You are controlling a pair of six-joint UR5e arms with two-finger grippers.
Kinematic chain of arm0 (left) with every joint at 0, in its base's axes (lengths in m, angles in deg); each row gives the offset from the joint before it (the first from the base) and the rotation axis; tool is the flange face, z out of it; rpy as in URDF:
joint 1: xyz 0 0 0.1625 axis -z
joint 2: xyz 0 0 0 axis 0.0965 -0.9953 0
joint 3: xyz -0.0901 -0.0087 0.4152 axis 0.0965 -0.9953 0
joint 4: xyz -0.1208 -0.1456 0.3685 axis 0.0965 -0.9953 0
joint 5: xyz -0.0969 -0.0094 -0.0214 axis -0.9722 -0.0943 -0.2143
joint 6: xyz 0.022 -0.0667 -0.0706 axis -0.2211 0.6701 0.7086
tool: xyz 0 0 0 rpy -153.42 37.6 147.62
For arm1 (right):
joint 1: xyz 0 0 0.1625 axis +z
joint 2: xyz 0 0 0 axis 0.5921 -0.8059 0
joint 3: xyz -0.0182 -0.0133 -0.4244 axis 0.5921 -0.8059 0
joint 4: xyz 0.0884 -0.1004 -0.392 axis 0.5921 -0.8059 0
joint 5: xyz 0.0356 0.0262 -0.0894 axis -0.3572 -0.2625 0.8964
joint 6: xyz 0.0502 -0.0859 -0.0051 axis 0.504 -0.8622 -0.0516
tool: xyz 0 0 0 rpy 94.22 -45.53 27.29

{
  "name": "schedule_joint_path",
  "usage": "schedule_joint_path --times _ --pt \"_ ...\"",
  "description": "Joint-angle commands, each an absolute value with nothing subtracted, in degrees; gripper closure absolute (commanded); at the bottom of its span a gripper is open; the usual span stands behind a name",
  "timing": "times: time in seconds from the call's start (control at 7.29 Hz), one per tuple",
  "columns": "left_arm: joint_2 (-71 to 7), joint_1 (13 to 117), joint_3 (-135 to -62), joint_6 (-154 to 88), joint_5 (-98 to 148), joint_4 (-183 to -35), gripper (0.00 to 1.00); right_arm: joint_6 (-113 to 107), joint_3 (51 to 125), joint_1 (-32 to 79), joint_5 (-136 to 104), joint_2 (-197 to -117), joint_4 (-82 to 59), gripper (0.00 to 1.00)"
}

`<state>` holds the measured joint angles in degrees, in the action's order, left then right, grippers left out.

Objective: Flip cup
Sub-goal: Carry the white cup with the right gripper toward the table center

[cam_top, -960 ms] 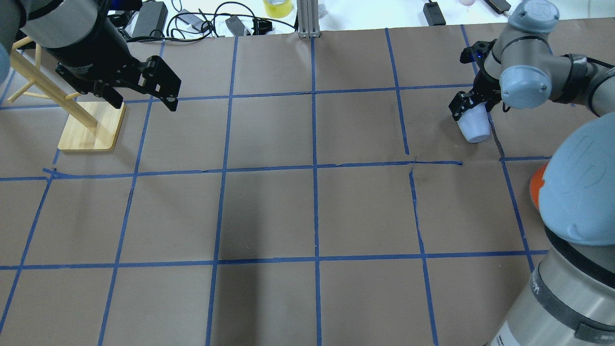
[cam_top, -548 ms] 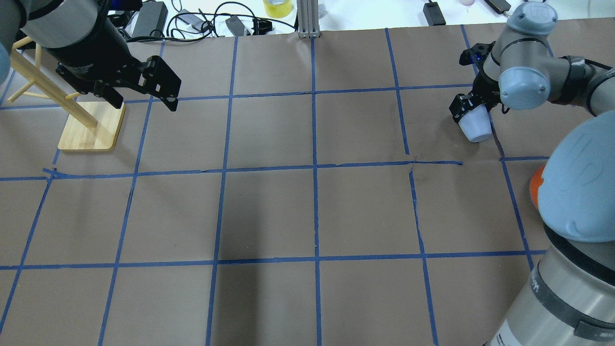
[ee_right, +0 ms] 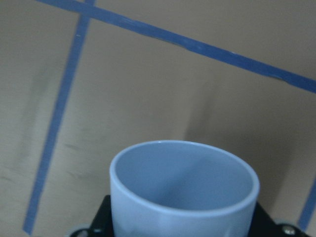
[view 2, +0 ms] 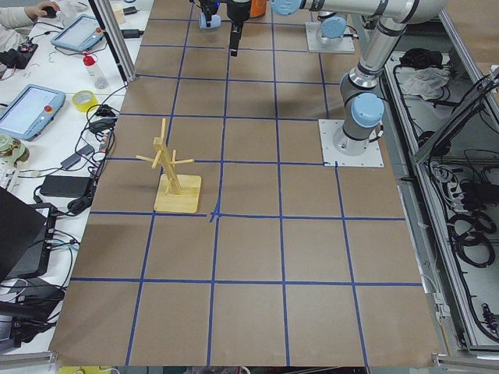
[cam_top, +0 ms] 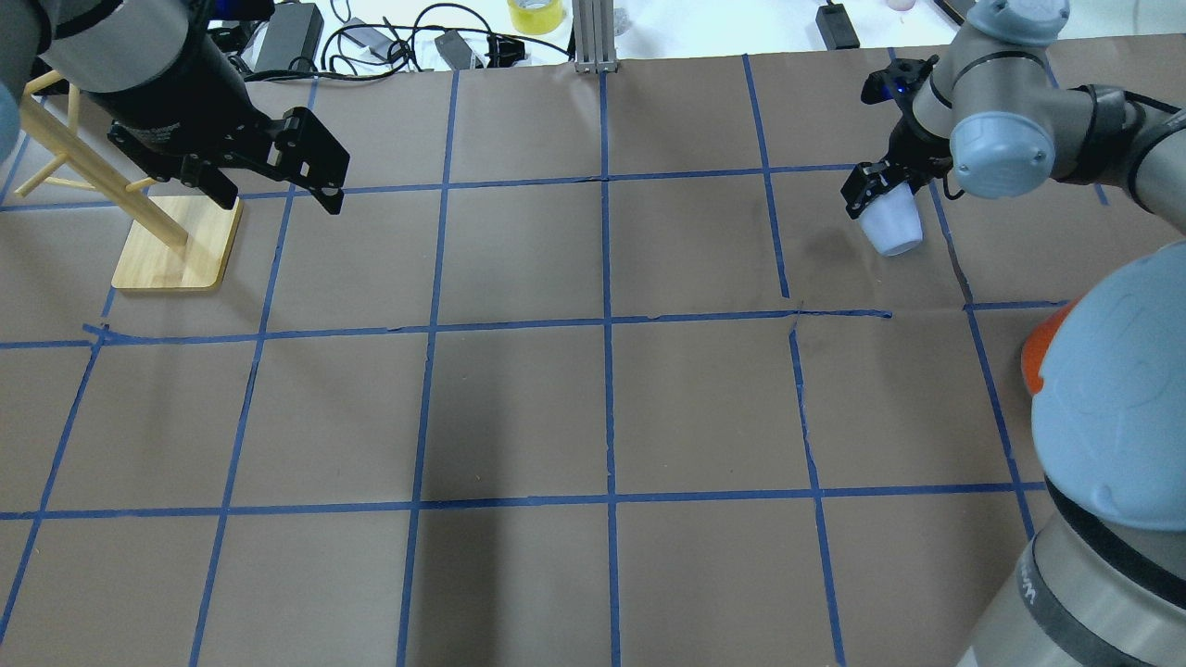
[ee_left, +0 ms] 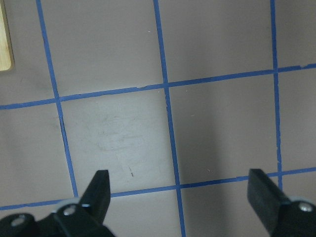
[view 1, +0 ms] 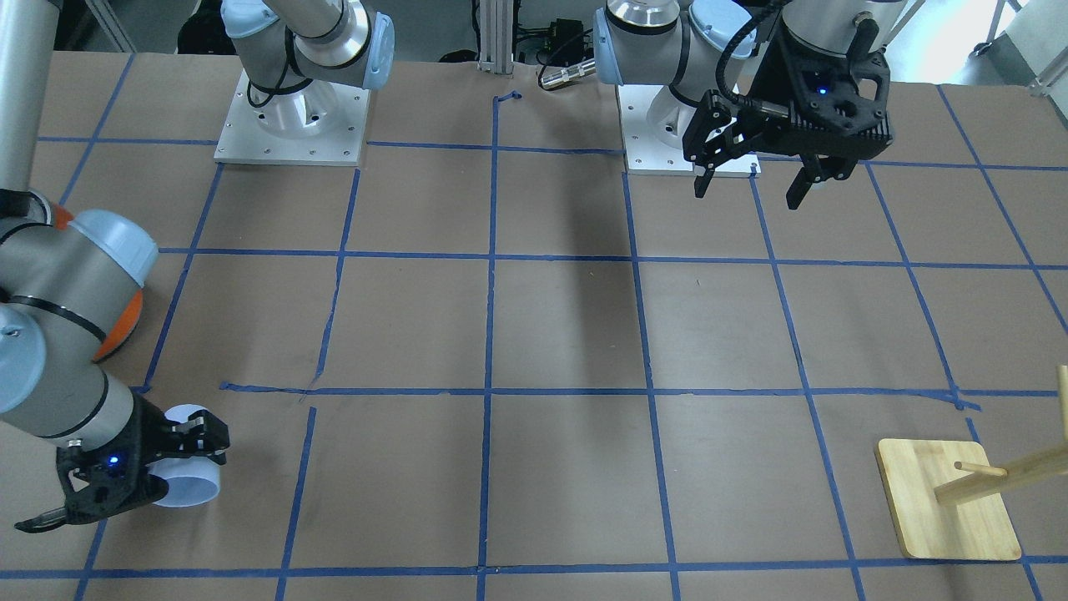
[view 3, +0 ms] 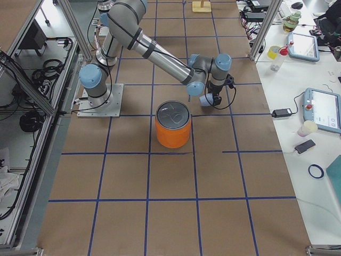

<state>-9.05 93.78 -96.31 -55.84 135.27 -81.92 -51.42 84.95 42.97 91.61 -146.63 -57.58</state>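
Note:
The cup (cam_top: 889, 226) is a small pale lavender-blue tumbler. My right gripper (cam_top: 875, 196) is shut on it and holds it tilted above the brown paper at the far right. The cup also shows in the front view (view 1: 190, 487) and the right side view (view 3: 205, 100). The right wrist view looks into the cup's open mouth (ee_right: 182, 187). My left gripper (cam_top: 278, 196) is open and empty, hanging above the table at the far left. Its two fingers (ee_left: 101, 183) stand wide apart over bare paper.
A large orange can (view 3: 173, 132) with a silver lid stands near the right arm's base, partly hidden in the overhead view (cam_top: 1036, 350). A wooden peg stand (cam_top: 176, 246) is beside my left gripper. Cables and a tape roll (cam_top: 536, 15) lie beyond the far edge.
My right gripper has carried the cup toward the far edge and a little left, higher off the paper. The left arm has not moved.

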Motion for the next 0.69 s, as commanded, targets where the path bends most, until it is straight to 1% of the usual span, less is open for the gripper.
schedule_joint_path --times 0.0,0.55 --pt "-9.1 93.8 -96.3 -55.8 135.2 -81.9 0.0 -50.3 84.2 53.3 91.8 -147.4 -57.8 0.36" --pt "-9.1 93.8 -96.3 -55.9 135.2 -81.9 0.0 -53.5 83.4 70.8 91.9 -145.5 -61.7 0.36"
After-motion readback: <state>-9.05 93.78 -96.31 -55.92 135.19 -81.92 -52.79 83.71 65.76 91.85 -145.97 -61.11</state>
